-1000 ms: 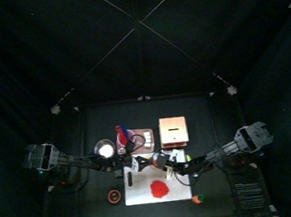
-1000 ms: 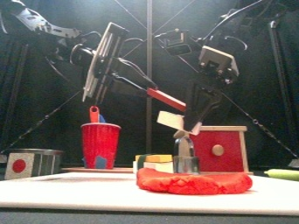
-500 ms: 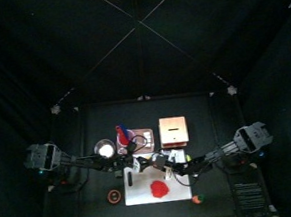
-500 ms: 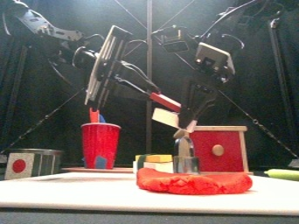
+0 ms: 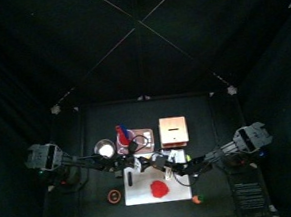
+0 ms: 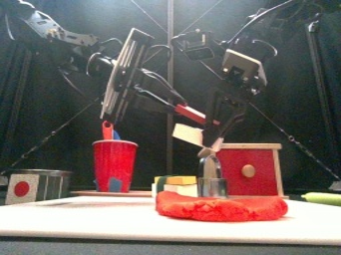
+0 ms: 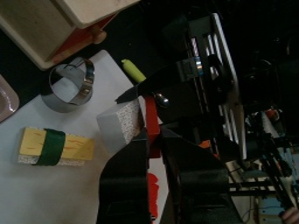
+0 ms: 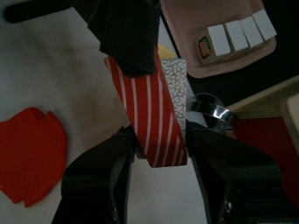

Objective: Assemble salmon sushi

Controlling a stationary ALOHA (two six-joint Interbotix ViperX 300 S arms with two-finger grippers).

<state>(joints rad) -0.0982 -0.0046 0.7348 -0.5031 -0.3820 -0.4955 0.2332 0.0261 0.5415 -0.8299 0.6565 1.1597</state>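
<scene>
Both arms are holding almost unchanged position; the right pincer [image 8: 158,157] is clamping a white rice block and the left pincer the striped salmon slice [image 8: 149,109], long axis running between them, above the white board.

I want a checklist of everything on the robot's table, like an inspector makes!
Surface: white board on the black table.
Job's things: striped salmon slice held up by the left gripper; rice block with green band; rice pieces in a tray; flat red piece.
Clutter: red cup, red box, metal ring, small tin.
Grippers: left gripper grips the slice, right gripper grips a white rice block.
Cables: nothing seen loose on the table.
Surroundings: black curtains.
</scene>
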